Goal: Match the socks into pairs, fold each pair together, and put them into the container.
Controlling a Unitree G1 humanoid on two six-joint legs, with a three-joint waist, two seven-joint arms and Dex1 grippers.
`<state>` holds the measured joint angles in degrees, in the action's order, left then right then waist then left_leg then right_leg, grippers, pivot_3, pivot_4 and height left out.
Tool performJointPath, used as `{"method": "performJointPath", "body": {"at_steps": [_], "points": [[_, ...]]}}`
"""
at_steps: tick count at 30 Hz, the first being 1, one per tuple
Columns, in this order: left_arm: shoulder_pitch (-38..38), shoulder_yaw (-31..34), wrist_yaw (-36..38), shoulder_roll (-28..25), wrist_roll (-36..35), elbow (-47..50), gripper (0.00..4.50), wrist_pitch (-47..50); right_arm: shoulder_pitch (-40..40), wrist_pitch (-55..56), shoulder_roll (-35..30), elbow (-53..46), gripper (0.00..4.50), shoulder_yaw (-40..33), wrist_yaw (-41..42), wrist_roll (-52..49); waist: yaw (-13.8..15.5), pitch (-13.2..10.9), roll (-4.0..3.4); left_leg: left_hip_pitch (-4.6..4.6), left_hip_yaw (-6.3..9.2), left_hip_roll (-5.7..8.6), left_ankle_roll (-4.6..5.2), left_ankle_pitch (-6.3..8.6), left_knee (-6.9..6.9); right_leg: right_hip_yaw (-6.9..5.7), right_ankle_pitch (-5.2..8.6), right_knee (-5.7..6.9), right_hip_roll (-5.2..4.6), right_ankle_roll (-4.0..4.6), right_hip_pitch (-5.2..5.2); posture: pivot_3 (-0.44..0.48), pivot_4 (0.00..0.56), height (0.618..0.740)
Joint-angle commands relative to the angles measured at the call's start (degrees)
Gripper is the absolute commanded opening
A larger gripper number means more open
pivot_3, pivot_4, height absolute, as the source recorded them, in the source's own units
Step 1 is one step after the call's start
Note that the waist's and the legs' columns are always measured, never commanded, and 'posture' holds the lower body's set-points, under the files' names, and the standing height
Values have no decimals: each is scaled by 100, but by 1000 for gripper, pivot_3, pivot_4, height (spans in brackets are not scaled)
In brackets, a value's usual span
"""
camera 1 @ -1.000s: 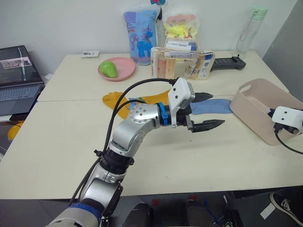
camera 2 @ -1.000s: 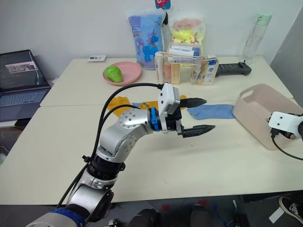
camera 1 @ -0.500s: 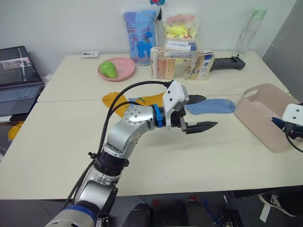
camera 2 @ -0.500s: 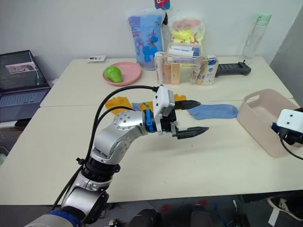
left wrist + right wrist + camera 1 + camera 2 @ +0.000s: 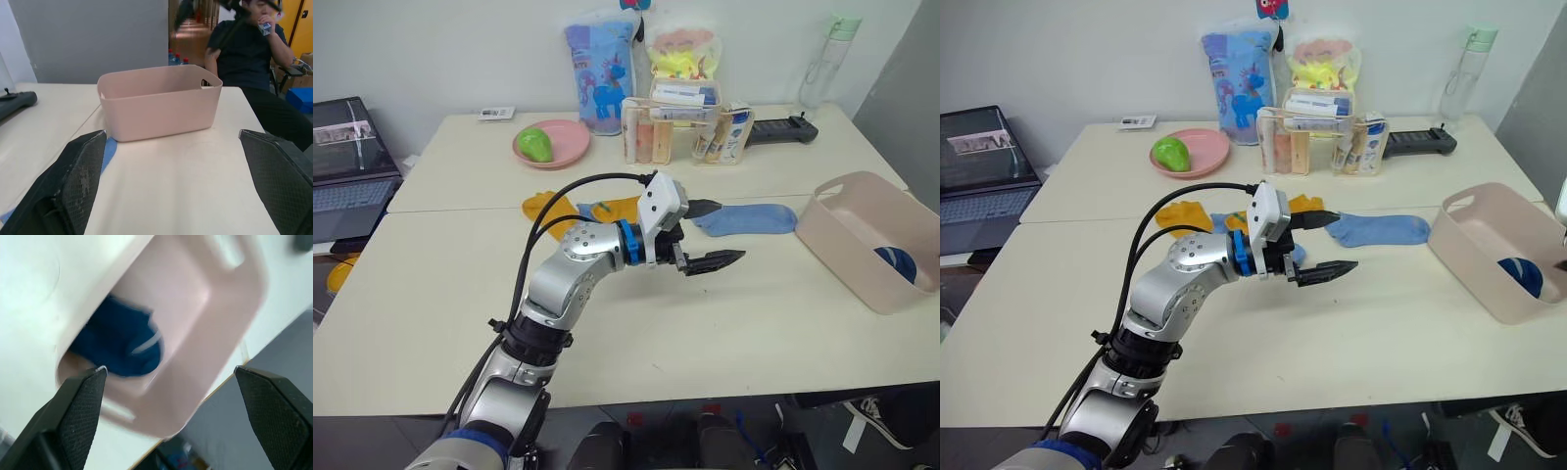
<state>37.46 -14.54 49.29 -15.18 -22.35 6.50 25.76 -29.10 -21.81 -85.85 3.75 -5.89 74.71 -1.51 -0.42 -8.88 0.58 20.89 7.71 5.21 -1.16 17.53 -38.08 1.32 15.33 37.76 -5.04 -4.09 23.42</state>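
The left gripper (image 5: 705,233) hovers over the middle of the worktop (image 5: 724,323) with its jaws released and nothing between them; one black finger (image 5: 715,259) points toward 3 o'clock, the other sits just behind it. The left arm reaches up from the near edge, elbow bent, forearm stretched across toward 3 o'clock.

A light blue sock (image 5: 744,218) lies flat on the worktop just beyond the jaws, at about 1 o'clock from them, apart from the fingers. Behind the forearm, at 10 o'clock from the jaws, mustard yellow socks (image 5: 546,209) lie with a bit of another light blue sock (image 5: 603,210) showing between them.

The pink-beige container (image 5: 847,230) stands at the worktop's 3 o'clock edge, well apart from the left jaws. Inside it lies a folded dark navy pair (image 5: 895,265).

In the right wrist view the right gripper (image 5: 168,401) hangs above the container's open mouth, jaws released and spread wide, the navy pair (image 5: 117,340) lying below between the two fingers, untouched.

A person in dark clothing (image 5: 244,44) sits beyond the container in the left wrist view.
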Motion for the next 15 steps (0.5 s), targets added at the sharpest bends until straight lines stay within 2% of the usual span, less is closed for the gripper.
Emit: {"method": "performJointPath", "body": {"at_steps": [1, 4, 7, 10, 13, 15], "points": [[-112, 283, -49, -219, 38, 242, 4500, -117, -621, -714, 620, -646, 4488, 110, -269, -425, -4, -1, 3, -1, 2, -4, 0, 0, 0, -2, 0, 0, -1, 0, 0, 0, 150, 740], [-361, 529, -174, -529, 175, 242, 4500, -235, -843, -1727, 1792, -1324, 4488, -16, -1057, -910, 3, -7, 20, 3, 5, -7, 0, 0, 0, -5, 0, 0, -4, 1, 2, 0, 150, 740], [-586, 663, -261, -706, 257, 273, 4500, -337, -653, -2101, 2475, -1845, 4488, -147, -1602, -1044, 82, -9, 22, 15, 7, -1, 0, 0, 0, -4, -1, 6, -12, 2, 22, 0, 150, 740], [-1142, 1017, -576, -847, 345, 329, 4500, -453, 36, -2154, 3615, -2479, 4488, -114, -2725, -904, 141, 13, 61, 38, 25, 3, 0, 0, -9, -21, -1, -1, -14, 2, 34, 0, 150, 740], [-1594, 1218, -953, -774, 466, 339, 4500, -596, 471, -2212, 4764, -2849, 4488, -182, -3702, -887, 147, 11, 63, 54, 30, 8, -1, 0, -19, -22, -3, 10, -18, 4, 52, 0, 150, 740], [-1873, 1318, -1274, -634, 586, 304, 4500, -799, 955, -1714, 5186, -2957, 4488, 67, -4148, -557, 167, 8, 54, 85, 39, 11, -1, 0, -69, -27, -3, 36, -20, 4, 68, 0, 150, 740]]}}
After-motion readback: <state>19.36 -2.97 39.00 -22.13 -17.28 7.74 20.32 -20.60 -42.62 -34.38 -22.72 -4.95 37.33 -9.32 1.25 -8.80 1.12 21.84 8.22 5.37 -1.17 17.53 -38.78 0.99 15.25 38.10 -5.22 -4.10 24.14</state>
